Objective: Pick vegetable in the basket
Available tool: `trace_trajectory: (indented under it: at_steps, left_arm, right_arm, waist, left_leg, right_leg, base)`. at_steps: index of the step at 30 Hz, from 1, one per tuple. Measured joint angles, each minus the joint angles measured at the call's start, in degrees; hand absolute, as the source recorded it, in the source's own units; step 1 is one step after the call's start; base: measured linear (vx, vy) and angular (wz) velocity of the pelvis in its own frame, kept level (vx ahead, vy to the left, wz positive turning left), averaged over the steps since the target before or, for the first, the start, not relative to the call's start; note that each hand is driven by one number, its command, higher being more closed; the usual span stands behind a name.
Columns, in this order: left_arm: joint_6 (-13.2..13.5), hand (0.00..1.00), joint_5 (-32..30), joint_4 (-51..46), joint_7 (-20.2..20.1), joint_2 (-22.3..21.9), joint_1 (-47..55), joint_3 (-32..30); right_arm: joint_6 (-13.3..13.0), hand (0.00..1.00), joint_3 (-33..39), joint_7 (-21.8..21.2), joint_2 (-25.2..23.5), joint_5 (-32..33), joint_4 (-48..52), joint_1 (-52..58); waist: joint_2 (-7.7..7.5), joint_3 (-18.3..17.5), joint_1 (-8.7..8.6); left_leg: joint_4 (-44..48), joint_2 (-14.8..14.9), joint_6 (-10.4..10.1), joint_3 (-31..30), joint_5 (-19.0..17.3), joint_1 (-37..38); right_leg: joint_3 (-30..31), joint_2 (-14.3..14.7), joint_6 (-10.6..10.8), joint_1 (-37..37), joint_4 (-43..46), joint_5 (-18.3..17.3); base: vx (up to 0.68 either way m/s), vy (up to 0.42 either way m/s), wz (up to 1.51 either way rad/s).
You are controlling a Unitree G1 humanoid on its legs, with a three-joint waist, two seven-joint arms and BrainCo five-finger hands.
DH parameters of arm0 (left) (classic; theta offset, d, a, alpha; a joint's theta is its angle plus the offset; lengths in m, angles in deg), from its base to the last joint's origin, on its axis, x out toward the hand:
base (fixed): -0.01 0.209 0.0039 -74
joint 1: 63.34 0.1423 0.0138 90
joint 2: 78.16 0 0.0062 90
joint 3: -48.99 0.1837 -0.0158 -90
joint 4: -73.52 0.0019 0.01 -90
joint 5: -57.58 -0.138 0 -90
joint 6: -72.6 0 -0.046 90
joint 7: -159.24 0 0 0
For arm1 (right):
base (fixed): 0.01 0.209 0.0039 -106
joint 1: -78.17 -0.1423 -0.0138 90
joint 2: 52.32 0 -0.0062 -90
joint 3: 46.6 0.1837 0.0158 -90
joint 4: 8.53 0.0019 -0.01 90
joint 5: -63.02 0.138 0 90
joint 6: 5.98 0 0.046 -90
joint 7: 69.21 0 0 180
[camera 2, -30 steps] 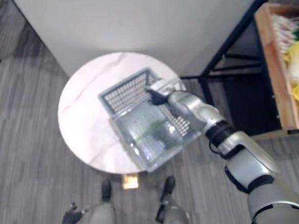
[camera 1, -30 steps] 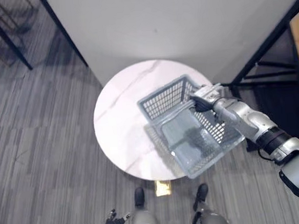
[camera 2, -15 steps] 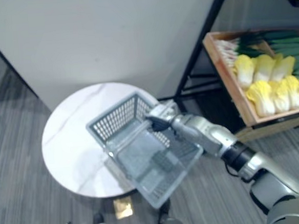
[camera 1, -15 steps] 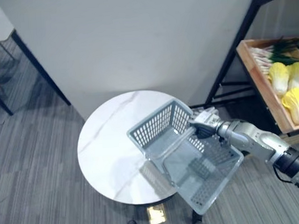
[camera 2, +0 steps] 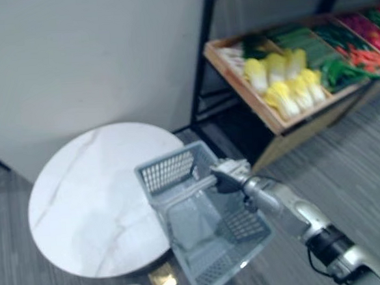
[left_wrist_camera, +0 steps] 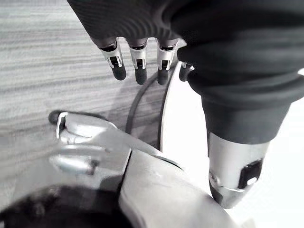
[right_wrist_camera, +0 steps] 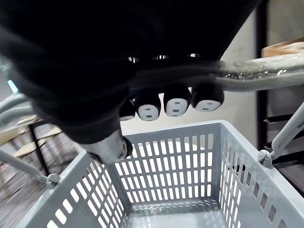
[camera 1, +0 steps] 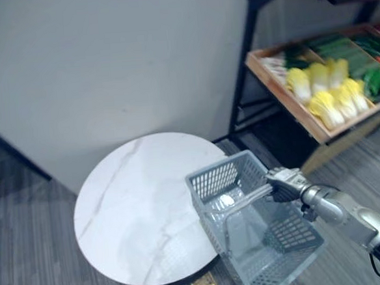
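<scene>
Right wrist view: the right hand's fingers (right_wrist_camera: pixel 175 100) are seen curled round the handle (right_wrist_camera: pixel 266 75); the grey basket (right_wrist_camera: pixel 161 166) hangs below them, and nothing is seen inside it.
Right hand (camera 1: pixel 281 183): closed on the handle. The basket is held at the right edge of the table (camera 1: pixel 136 211), partly over the floor. Whether its base touches the table cannot be told.
Left hand (left_wrist_camera: pixel 138 61): fingers relaxed and straight, nothing held.
Vegetables: yellow cabbages (camera 1: pixel 323 94) and green vegetables (camera 1: pixel 343 48) lie in a wooden tray (camera 1: pixel 272 81) on the shelf, well apart from the basket.
Step in hand: judged to be the carrying of the basket to the shelf; no vegetable has been picked yet.
Method: the handle should be seated deep in the curled fingers. The basket should be held level and guided clear of the table edge and the black shelf post (camera 1: pixel 242 54). It should be stopped just beside the tray, within reach of the free left hand.
Risk: swinging on the handle could knock the basket against the post.
</scene>
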Motion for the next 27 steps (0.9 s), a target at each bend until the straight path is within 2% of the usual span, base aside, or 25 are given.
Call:
trace_trajectory:
  at_steps: [1,2,3,4,5,7,8,12,14,15,18,21,22,23,25,26,27]
  left_arm:
    - [-0.04,0.0,-0.6,0.04,0.11,0.79,-0.36,0.77]
    - [0.21,0.0,-1.14,0.09,0.1,0.94,-0.91,1.73]
    - [0.29,0.0,-1.87,0.39,0.13,1.11,-1.14,1.64]
    - [0.47,0.0,-2.28,0.63,0.21,1.42,-1.2,1.62]
    - [0.43,0.0,-2.36,1.06,-0.05,1.64,-1.01,2.48]
    - [0.17,0.0,-2.89,1.03,-0.5,1.7,-1.18,4.01]
    - [-0.07,0.0,-3.12,1.08,-0.74,1.49,-1.54,4.43]
    - [-0.09,0.0,-4.09,2.15,-0.91,1.41,-1.24,5.07]
    - [-0.07,0.0,-4.27,2.22,-0.9,1.77,-1.24,5.07]
    - [-0.06,0.0,-4.35,2.64,-0.87,1.55,-1.45,4.99]
    - [-0.05,0.0,-4.51,3.33,-0.94,0.65,-2.45,5.94]
    - [-0.02,0.0,-4.61,3.88,-0.95,-0.06,-2.99,6.04]
    - [-0.05,0.0,-4.56,4.03,-0.88,-0.07,-2.97,6.04]
    - [-0.06,0.0,-4.6,4.34,-0.8,-0.45,-2.84,6.02]
    - [-0.05,0.0,-4.55,4.25,-0.66,-0.86,-2.77,6.0]
    - [-0.01,0.0,-4.53,4.15,-0.59,-0.93,-2.71,5.97]
    - [0.08,0.0,-4.48,4.14,-0.46,-1.03,-2.62,5.95]
  right_arm:
    - [0.6,1.0,0.16,0.09,-0.04,-0.41,-0.03,0.57]
    - [0.88,1.0,0.04,0.13,-0.18,-1.74,0.11,0.85]
    - [0.86,1.0,0.04,0.28,-0.22,-2.03,0.31,1.02]
    - [0.86,1.0,0.03,0.48,-0.09,-2.15,0.13,1.21]
    - [0.83,1.0,0.08,0.64,-0.1,-2.15,-0.1,1.44]
    - [0.45,1.0,0.91,1.72,-0.38,-2.19,-0.32,1.43]
    - [0.32,1.0,1.25,2.12,-0.85,-2.27,-0.8,1.19]
    - [0.01,1.0,0.82,2.12,-3.19,-4.45,-2.67,1.19]
    - [0.12,1.0,0.56,2.12,-3.79,-4.62,-3.06,1.19]
    - [0.32,1.0,0.57,2.12,-3.58,-5.67,-3.06,1.37]
    - [0.91,1.0,0.83,2.27,-2.39,-6.83,-2.95,1.93]
    - [1.66,1.0,1.26,2.28,-2.1,-6.83,-2.89,5.39]
    - [1.66,1.0,1.31,2.3,-2.1,-6.78,-2.79,5.98]
    - [1.6,1.0,1.47,2.45,-2.14,-6.73,-2.65,6.71]
    - [1.36,1.0,2.73,2.64,-2.16,-6.68,-2.55,7.77]
    - [1.39,1.0,3.59,2.67,-2.25,-6.65,-2.7,7.97]
    - [1.42,1.0,3.78,2.75,-2.2,-6.63,-2.84,7.9]
  waist:
    - [0.79,-0.08,-0.42]
    - [2.19,0.3,0.21]
    - [2.59,0.46,0.63]
    - [2.48,0.55,0.32]
    - [2.45,0.5,0.3]
    - [2.41,0.42,0.82]
    - [2.35,0.39,1.23]
    - [2.53,-0.24,1.42]
    - [2.22,-0.67,1.67]
    - [3.14,-1.63,1.4]
    - [4.33,-2.83,1.11]
    - [4.98,-3.17,0.43]
    - [5.01,-3.21,0.18]
    - [5.61,-3.56,-0.58]
    - [6.46,-3.51,-0.8]
    - [6.2,-2.94,-0.57]
    - [6.02,-2.72,-0.49]
  left_leg:
    - [-0.69,-0.54,1.92,1.18,0.22,0.01]
    - [-4.68,0.75,3.71,6.35,2.55,1.98]
    - [-5.73,1.27,3.7,8.61,3.37,2.38]
    - [-8.17,1.28,4.17,12.01,4.66,4.14]
    - [-10.07,1.08,4.81,15.38,5.67,6.41]
    - [-11.42,1.13,5.85,20.64,6.53,7.19]
    - [-12.21,1.32,6.19,24.16,7.22,7.34]
    - [-12.6,4.02,5.24,33.41,8.53,7.69]
    - [-11.53,5.47,4.47,37.43,8.99,7.46]
    - [-11.28,6.91,4.02,38.32,11.05,6.28]
    - [-12.86,8.45,2.83,40.9,15.04,5.79]
    - [-11.69,10.68,2.41,40.89,18.7,7.5]
    - [-10.75,11.37,2.43,40.74,19.19,7.76]
    - [-8.05,13.26,2.24,40.5,20.17,7.68]
    - [-3.68,15.62,2.77,39.51,21.84,7.36]
    - [0.81,16.42,4.07,34.83,22.58,4.96]
    - [2.17,15.61,3.58,30.56,21.03,3.61]
  right_leg:
    - [-3.54,-0.1,-9.86,-0.35,-1.93,-6.9]
    - [-10.05,-0.57,-10.29,-2.0,1.28,-10.69]
    - [-13.25,-0.88,-8.71,-3.82,7.38,-9.27]
    - [-18.08,-1.7,-8.14,-4.78,19.26,-9.06]
    - [-22.21,-2.87,-7.92,-2.05,25.6,-10.25]
    - [-26.88,-4.8,-5.63,1.79,29.51,-16.53]
    - [-29.25,-6.66,-5.37,2.98,31.95,-17.97]
    - [-32.31,-11.03,-4.79,6.69,32.16,-17.6]
    - [-31.54,-12.49,-2.79,7.5,28.9,-16.25]
    - [-30.87,-9.05,0.58,7.66,21.37,-15.84]
    - [-28.37,-3.96,3.49,9.94,7.14,-13.87]
    - [-27.19,-0.24,1.6,14.28,-0.29,-10.44]
    - [-26.9,0.25,1.54,15.06,-0.94,-10.4]
    - [-26.63,1.22,1.04,15.8,-1.61,-10.08]
    - [-24.92,2.2,0.32,16.04,-1.69,-9.89]
    - [-22.96,2.01,-0.4,16.36,-1.69,-9.97]
    - [-21.84,1.6,-0.52,16.35,-1.68,-10.04]
  base:
    - [-0.2,0.247,-1.58]
    - [-0.2,0.208,-1.68]
    - [-0.18,0.131,-1.67]
    - [-0.13,0.107,-1.45]
    - [-0.11,0.118,-1.39]
    - [-0.16,0.083,-1.42]
    - [-0.19,0.043,-1.45]
    - [-0.13,-0.076,-1.39]
    - [-0.05,-0.251,-1.32]
    - [-0.05,-0.314,-1.26]
    - [-0.03,-0.322,-1.09]
    - [-0.01,-0.31,-0.47]
    - [-0.01,-0.237,-0.35]
    - [-0.01,-0.175,-0.28]
    - [-0.04,-0.165,-0.53]
    - [-0.05,-0.106,-0.63]
    - [-0.06,-0.023,-0.74]
